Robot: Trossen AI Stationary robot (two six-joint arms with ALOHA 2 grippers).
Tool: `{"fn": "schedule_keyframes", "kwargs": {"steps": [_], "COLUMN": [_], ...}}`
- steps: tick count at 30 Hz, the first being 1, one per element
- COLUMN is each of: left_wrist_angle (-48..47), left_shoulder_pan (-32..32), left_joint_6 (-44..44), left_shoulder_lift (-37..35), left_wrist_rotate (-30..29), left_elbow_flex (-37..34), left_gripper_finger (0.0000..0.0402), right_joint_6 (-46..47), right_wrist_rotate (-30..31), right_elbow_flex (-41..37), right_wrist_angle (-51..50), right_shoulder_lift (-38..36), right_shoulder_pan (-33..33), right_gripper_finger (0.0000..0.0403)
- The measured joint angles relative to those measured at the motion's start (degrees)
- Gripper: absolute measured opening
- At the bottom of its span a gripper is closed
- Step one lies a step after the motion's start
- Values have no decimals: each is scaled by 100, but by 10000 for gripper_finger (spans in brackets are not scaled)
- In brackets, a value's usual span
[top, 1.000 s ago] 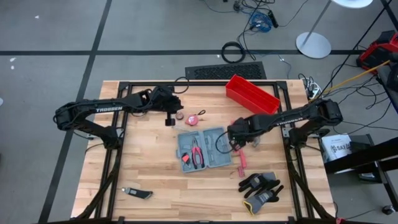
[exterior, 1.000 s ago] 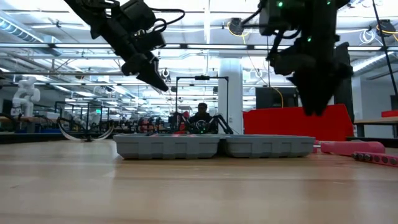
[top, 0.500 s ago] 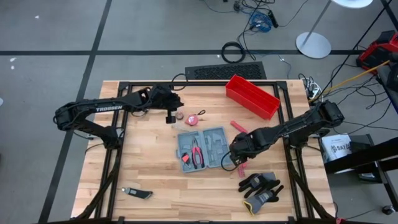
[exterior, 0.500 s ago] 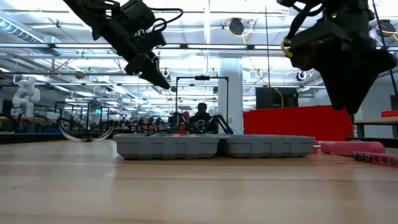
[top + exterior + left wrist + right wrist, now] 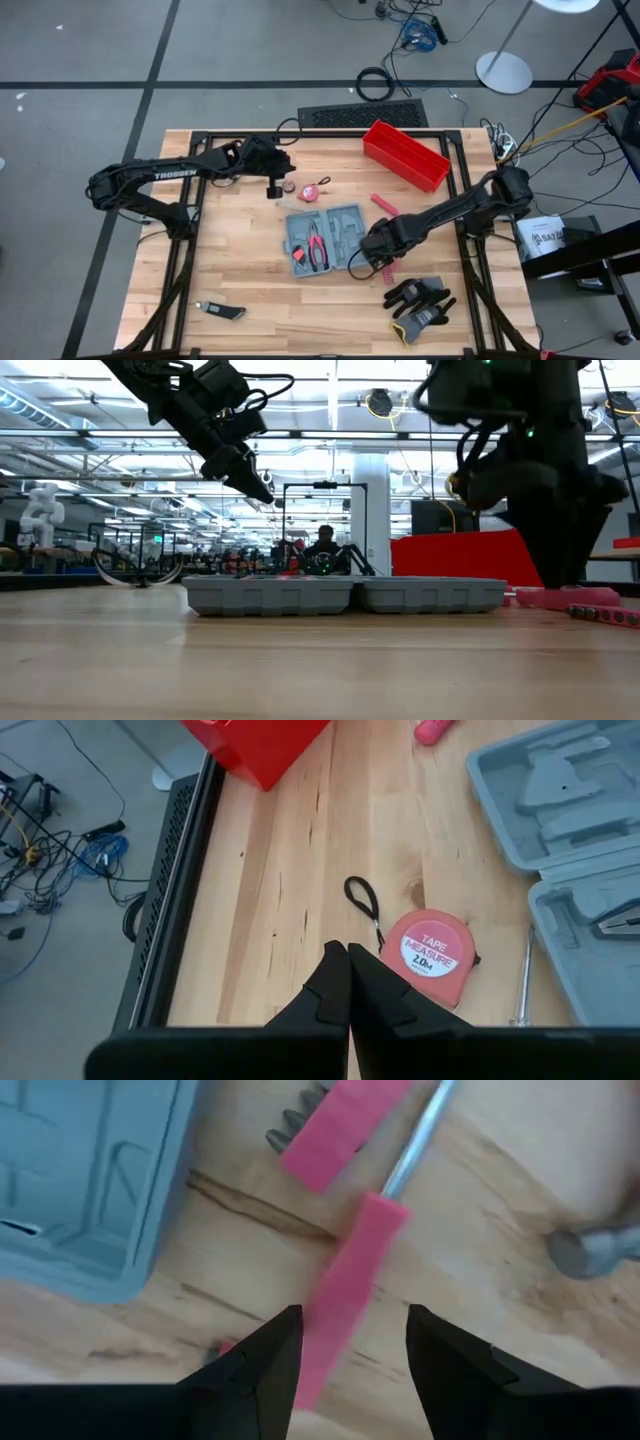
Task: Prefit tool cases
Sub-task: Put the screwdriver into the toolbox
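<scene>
The grey-blue tool case (image 5: 325, 238) lies open and flat on the table, with red-handled pliers in one half; in the low view the tool case (image 5: 345, 595) shows edge-on. My right gripper (image 5: 350, 1355) is open, low over the table just right of the case. Its fingers stand on either side of the handle of a pink-handled screwdriver (image 5: 352, 1275) without visibly touching it. In the high view my right gripper (image 5: 373, 252) hides most of that screwdriver (image 5: 390, 268). My left gripper (image 5: 346, 982) is shut and hovers above the table left of a red tape measure (image 5: 432, 952), far-left of the case.
A red bin (image 5: 405, 152) sits at the far right. A pink bit holder (image 5: 330, 1130) lies beyond the screwdriver, and another pink tool (image 5: 383, 203) sits right of the case. Black gloves (image 5: 420, 300) lie near right, a utility knife (image 5: 220, 310) near left.
My right gripper has moved from beside the case's right edge toward the near edge and come down low over the pink-handled screwdriver. The case and the other things have stayed where they were.
</scene>
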Motion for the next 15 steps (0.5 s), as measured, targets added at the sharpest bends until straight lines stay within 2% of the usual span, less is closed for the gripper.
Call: {"fn": "schedule_keyframes", "kwargs": {"steps": [9, 11, 13, 15], "left_wrist_angle": [-53, -52, -45, -34], "left_shoulder_pan": [0, 0, 0, 0], "left_joint_6": [-8, -7, -7, -7], "left_shoulder_lift": [0, 0, 0, 0], "left_wrist_rotate": [-2, -2, -2, -4], "left_elbow_flex": [0, 0, 1, 2], "left_gripper_finger": [2, 2, 2, 2], "right_joint_6": [-391, -477, -481, -482], "right_wrist_rotate": [-158, -256, -291, -221], "right_elbow_flex": [36, 39, 38, 11], "right_wrist_angle": [239, 301, 358, 384], "right_shoulder_lift": [691, 748, 735, 586], "right_shoulder_pan": [-117, -162, -173, -190], "right_gripper_finger": [159, 129, 78, 70]}}
